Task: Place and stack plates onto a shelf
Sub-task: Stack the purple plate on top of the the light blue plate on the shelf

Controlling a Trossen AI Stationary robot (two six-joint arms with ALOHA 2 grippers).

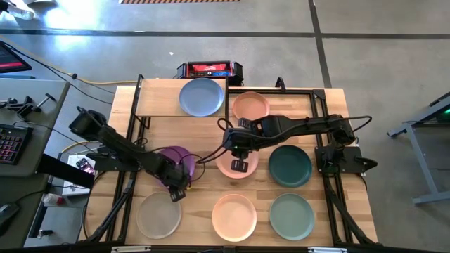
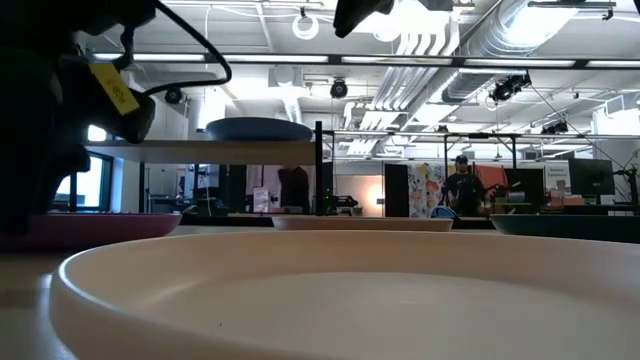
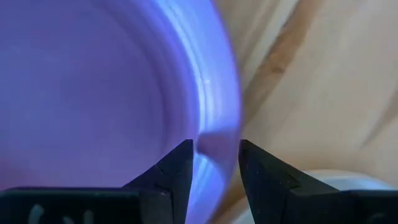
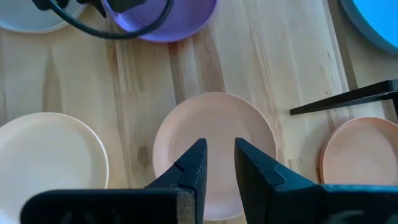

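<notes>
The purple plate (image 1: 174,159) lies on the table with my left gripper (image 1: 176,191) (image 3: 216,155) at its near rim, not yet shut on it. My right gripper (image 1: 242,165) (image 4: 219,152) hangs above the pale pink plate (image 1: 233,166) (image 4: 214,149), fingers a narrow gap apart, touching nothing. The shelf (image 1: 158,98) (image 2: 210,147) stands at the far left and carries a light blue plate (image 1: 201,97) (image 2: 258,128). A peach plate (image 1: 251,105) lies on the table beside the shelf. My left gripper is astride the purple plate's rim (image 3: 217,138) at the plate's near side. One finger (image 3: 177,165) is inside the hollow and one finger (image 3: 258,168) outside. They come from above, slanting down. The low view shows the plate (image 2: 90,228) lying flat on the table.
Along the near edge lie a beige plate (image 1: 159,214), a peach plate (image 1: 234,216) (image 2: 330,290) and a sage green plate (image 1: 291,216). A dark teal plate (image 1: 290,165) sits right of the pink one. The shelf's left half is bare board. A person stands far behind the table (image 2: 462,185).
</notes>
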